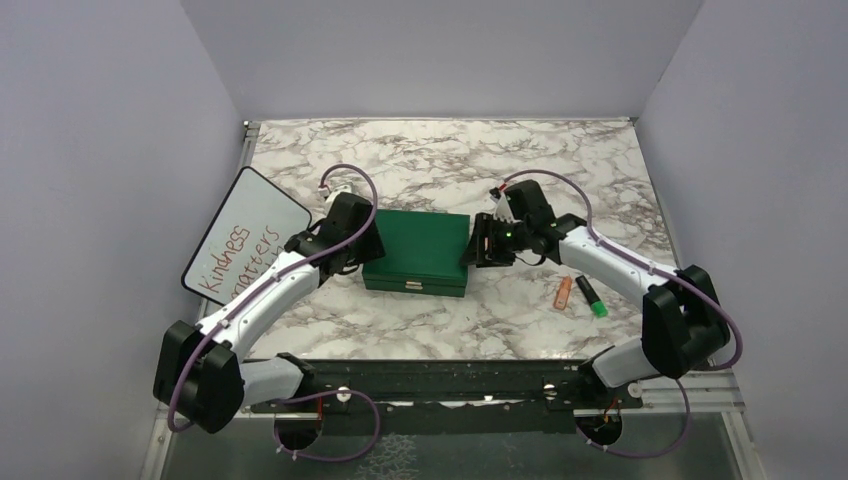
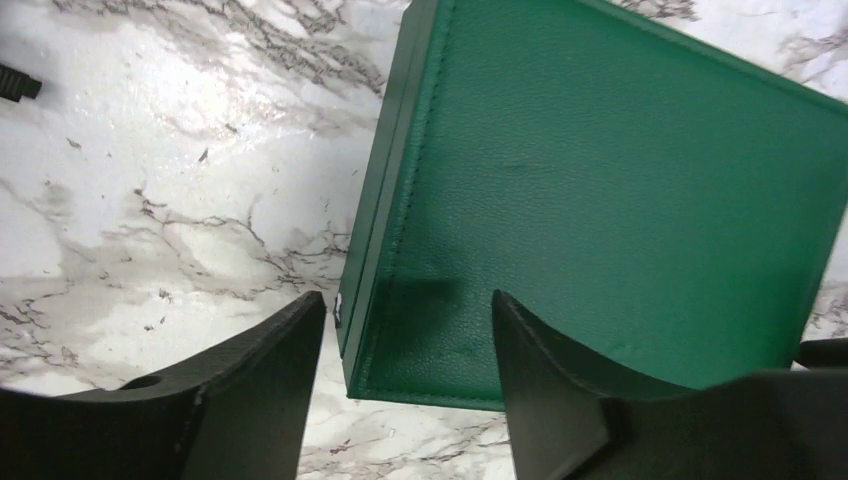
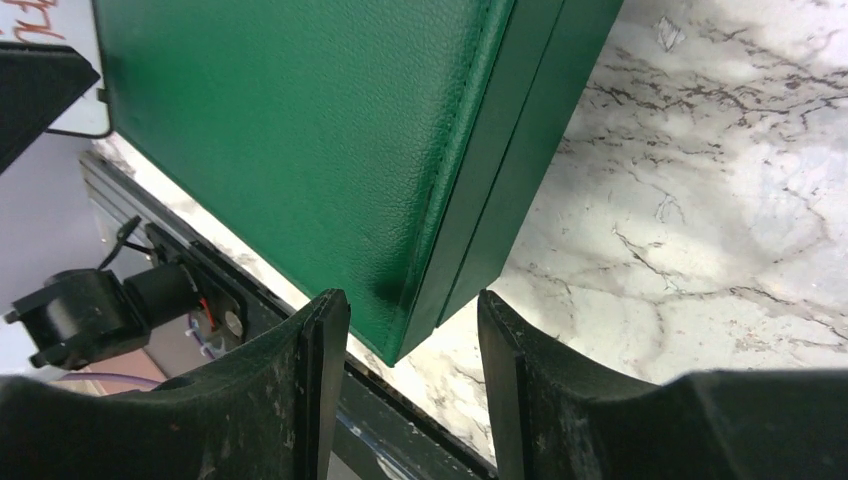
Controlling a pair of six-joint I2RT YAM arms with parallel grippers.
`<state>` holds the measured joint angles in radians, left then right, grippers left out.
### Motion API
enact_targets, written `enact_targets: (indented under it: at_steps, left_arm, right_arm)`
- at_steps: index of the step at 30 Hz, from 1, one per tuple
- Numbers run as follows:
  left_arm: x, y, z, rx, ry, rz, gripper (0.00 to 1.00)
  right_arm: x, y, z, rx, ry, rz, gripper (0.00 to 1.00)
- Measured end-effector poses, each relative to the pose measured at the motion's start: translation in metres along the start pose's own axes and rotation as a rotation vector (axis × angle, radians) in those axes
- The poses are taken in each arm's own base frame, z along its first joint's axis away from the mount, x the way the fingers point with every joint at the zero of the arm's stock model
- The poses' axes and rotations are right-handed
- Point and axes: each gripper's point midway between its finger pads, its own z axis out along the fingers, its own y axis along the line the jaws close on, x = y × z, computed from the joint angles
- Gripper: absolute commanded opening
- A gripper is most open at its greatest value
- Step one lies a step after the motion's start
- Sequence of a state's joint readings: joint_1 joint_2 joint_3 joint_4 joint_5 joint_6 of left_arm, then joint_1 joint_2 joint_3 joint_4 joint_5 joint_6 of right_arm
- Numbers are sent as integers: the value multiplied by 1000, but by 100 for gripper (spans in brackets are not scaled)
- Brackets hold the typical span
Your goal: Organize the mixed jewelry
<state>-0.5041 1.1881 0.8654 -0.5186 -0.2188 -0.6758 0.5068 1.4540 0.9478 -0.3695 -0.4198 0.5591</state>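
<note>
Marble table (image 1: 450,150): whiteboard (image 1: 245,235) at left, beside left arm.
Green box (image 1: 420,245) centre, closed; stiff, grained, probably slick; lift lid at side seam.
Left gripper (image 2: 408,300), right gripper (image 3: 410,300): jaws apart, straddling opposite box corners, holding nothing.
Highlighter (image 1: 591,296), orange marker (image 1: 564,291) just beside right arm.
Jewelry unseen, probably inside box; light, thin, snag-prone.

A marbled worktop (image 1: 440,160) carries a closed green box (image 1: 418,248) between the left claw (image 2: 410,305) and the right claw (image 3: 413,305). An orange marker (image 1: 564,291) and a black-and-green highlighter (image 1: 591,297) lie side by side outward of the right claw. A lettered whiteboard (image 1: 245,235) sits outward of the left claw.
</note>
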Motion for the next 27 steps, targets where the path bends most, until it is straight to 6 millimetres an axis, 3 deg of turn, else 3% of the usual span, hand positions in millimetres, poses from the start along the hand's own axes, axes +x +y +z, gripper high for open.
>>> enact_targets:
  at_steps: [5,16,23,27]
  left_arm:
    - [16,10,15,-50,78,16,47]
    - [18,8,24,-99,175,96,43]
    - [13,7,20,-107,181,128,52]
    - [-5,8,12,-123,121,152,63]
  right_arm:
    - [11,-3,12,28,38,-18,54]
    - [13,-4,24,129,63,-9,44]
    - [1,-4,14,180,-18,-7,45]
    - [-29,8,-19,192,-206,-11,49]
